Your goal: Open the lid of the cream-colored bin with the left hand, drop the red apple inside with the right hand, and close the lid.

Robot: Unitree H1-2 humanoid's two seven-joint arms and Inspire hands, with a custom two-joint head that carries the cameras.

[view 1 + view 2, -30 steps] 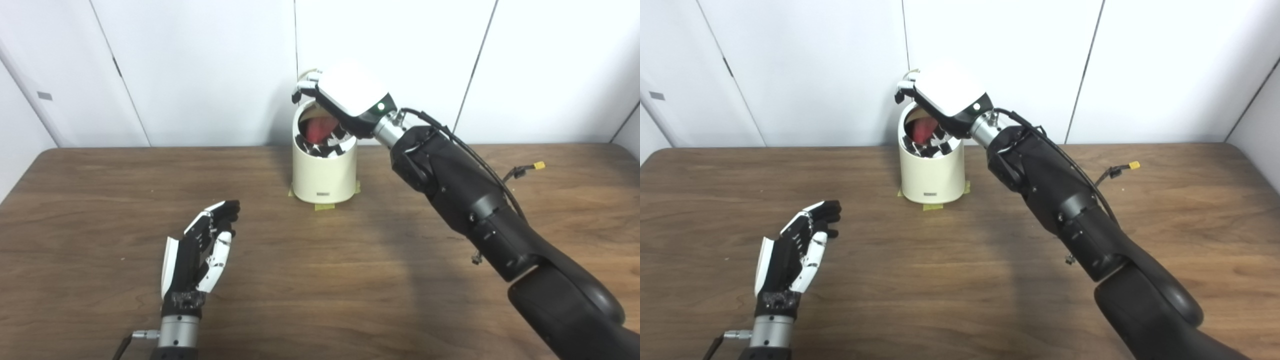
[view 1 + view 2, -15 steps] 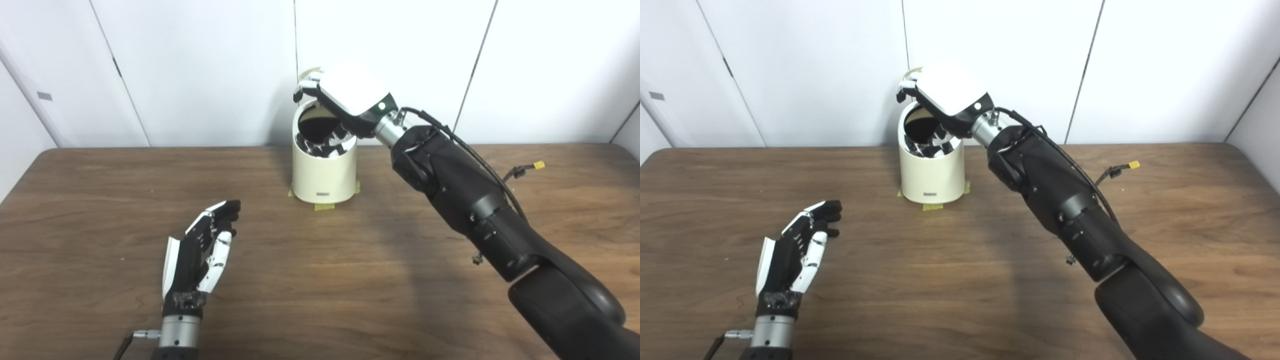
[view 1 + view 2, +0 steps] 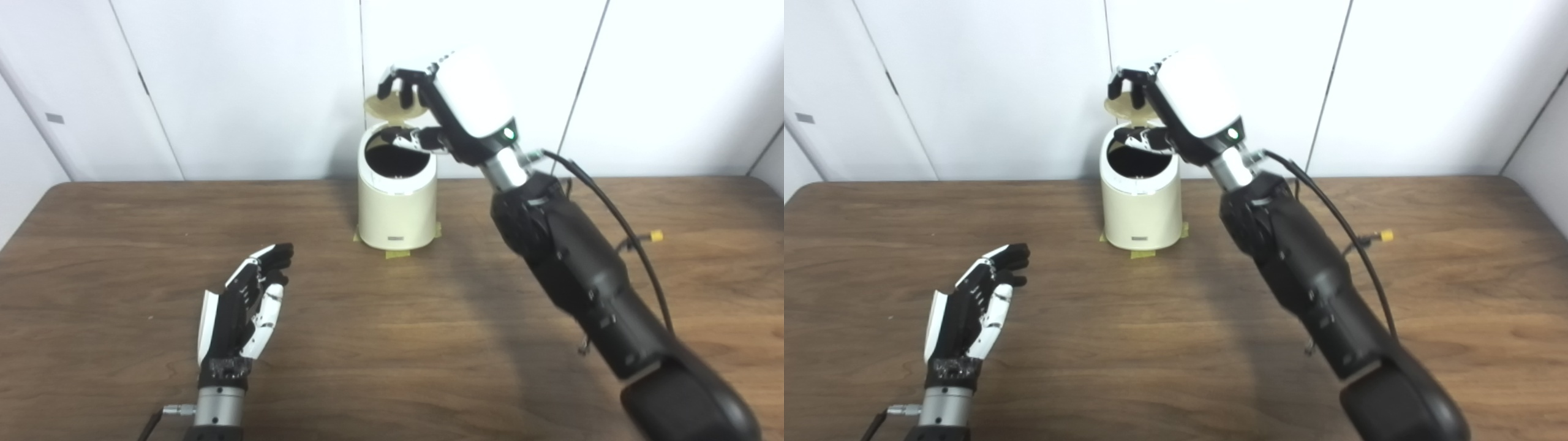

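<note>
**Left eye view: right hand over the open bin, apple out of sight**

Left eye view shows the right hand (image 3: 436,104) raised above the bin (image 3: 397,202), fingers spread and curled with nothing between them. Its upper fingers sit in front of the lid (image 3: 392,109), which stands tipped up at the back of the rim; whether they touch it cannot be told. The hand is rising away from the bin, not pushing the lid down.

The left hand (image 3: 244,309) lies low over the table (image 3: 110,245), well apart from the bin, fingers loosely extended and holding nothing. It appears to be waiting, though the task gives it the lid.

The bin stands at the far edge of the table near the wall, on strips of yellow tape (image 3: 397,252), probably there to mark or fix its spot. Its mouth is dark; no apple shows anywhere, so it is likely inside.

Count: two hands, one bin, one lid, no apple visible.
</note>
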